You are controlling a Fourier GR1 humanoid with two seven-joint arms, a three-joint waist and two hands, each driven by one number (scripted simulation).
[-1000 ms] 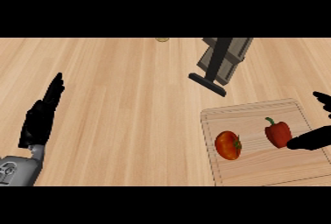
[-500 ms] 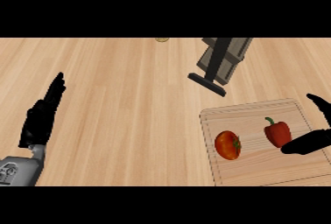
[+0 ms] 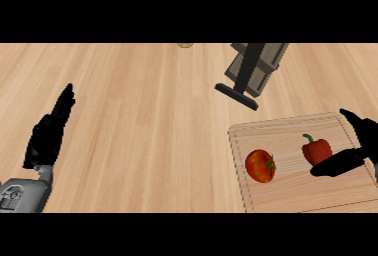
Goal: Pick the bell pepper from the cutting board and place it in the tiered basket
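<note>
Your right hand (image 3: pixel 339 164) is open just right of the bell pepper (image 3: pixel 316 151), not yet holding it. That bell pepper lies on the cutting board (image 3: pixel 295 192) beside a tomato (image 3: pixel 260 166). Grasp, lift and tiered basket (image 3: pixel 255 65) all remain. Your left hand (image 3: pixel 50 132) rests open.

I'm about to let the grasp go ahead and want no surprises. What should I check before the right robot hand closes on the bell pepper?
1. Bell pepper lies on the cutting board: ok.
2. Right robot hand open, beside the pepper's right: ok.
3. Contact between hand and pepper: cannot tell.
4. Tomato apart from the pepper, on its left: ok.
5. Tiered basket in view beyond the board: ok.
6. Left robot hand open, far left, out of the way: ok.
</note>
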